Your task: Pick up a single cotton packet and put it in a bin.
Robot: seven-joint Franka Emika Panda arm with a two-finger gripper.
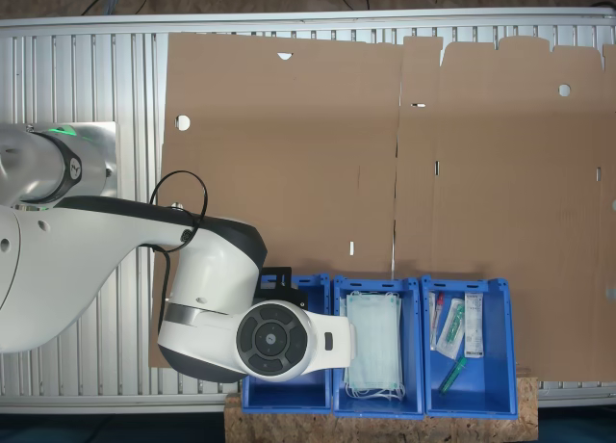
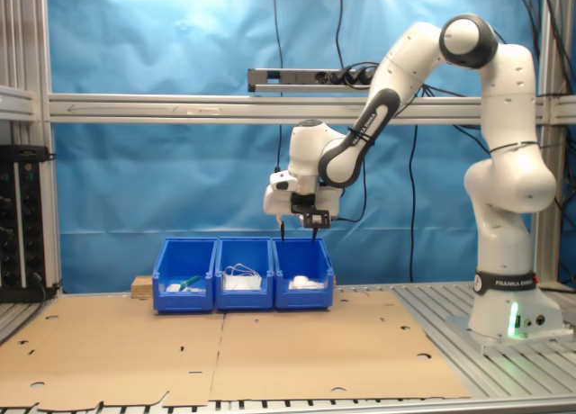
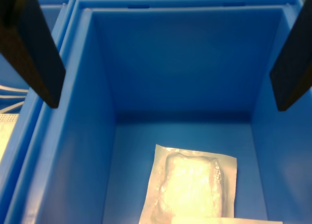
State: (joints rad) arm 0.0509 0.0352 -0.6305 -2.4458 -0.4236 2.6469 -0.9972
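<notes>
My gripper (image 2: 299,236) hangs open just above the blue bin (image 2: 303,265) at the second exterior view's right end of the row. In the wrist view its two dark fingers (image 3: 36,53) stand wide apart over the bin (image 3: 185,63), with nothing between them. On the bin floor lies a square packet (image 3: 187,185) showing a plain white pad, no print visible. A pale strip (image 3: 224,220) shows beside it at the picture's edge; whether that is the cotton packet I cannot tell. In the first exterior view my arm covers most of this bin (image 1: 284,393).
A bin of pale green face masks (image 1: 373,351) stands in the middle of the row. Beyond it is a bin of long narrow packets and green-tipped items (image 1: 467,342). Brown cardboard sheets (image 2: 225,342) cover the table. My arm's base (image 2: 504,315) stands at the second exterior view's right.
</notes>
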